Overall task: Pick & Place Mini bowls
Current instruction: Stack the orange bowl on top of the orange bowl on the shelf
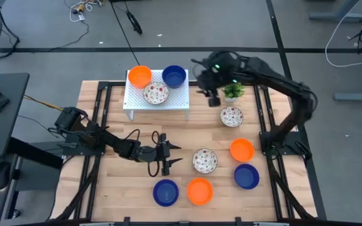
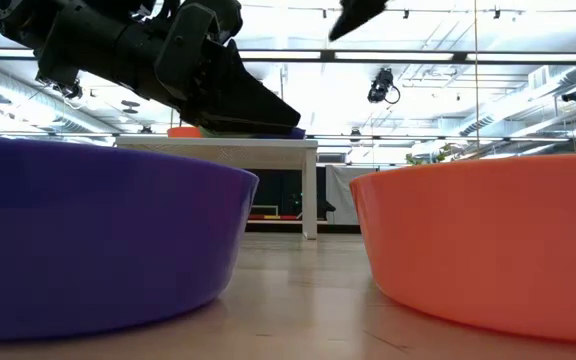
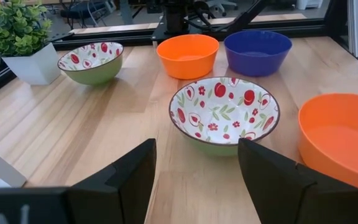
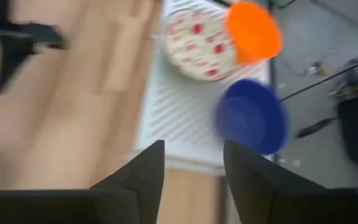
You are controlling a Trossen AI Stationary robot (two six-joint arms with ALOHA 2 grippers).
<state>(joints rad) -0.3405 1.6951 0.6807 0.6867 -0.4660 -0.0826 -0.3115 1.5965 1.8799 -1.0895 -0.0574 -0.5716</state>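
Right up against the low camera sit a blue bowl (image 2: 88, 235) and an orange bowl (image 2: 488, 240) at the table's front edge. Just behind them the left gripper (image 1: 168, 154) hovers low, fingers spread wide and empty, aimed at the patterned bowl (image 1: 204, 160) at mid-table. Farther right lie another orange bowl (image 1: 242, 149), another blue bowl (image 1: 246, 176) and a second patterned bowl (image 1: 231, 116) by the potted plant (image 1: 233, 91). The right gripper (image 1: 213, 95) hangs beside the white rack (image 1: 181, 100), fingers apart, nothing held. Three bowls sit on that rack: orange (image 1: 140, 76), blue (image 1: 174, 76), patterned (image 1: 156, 94).
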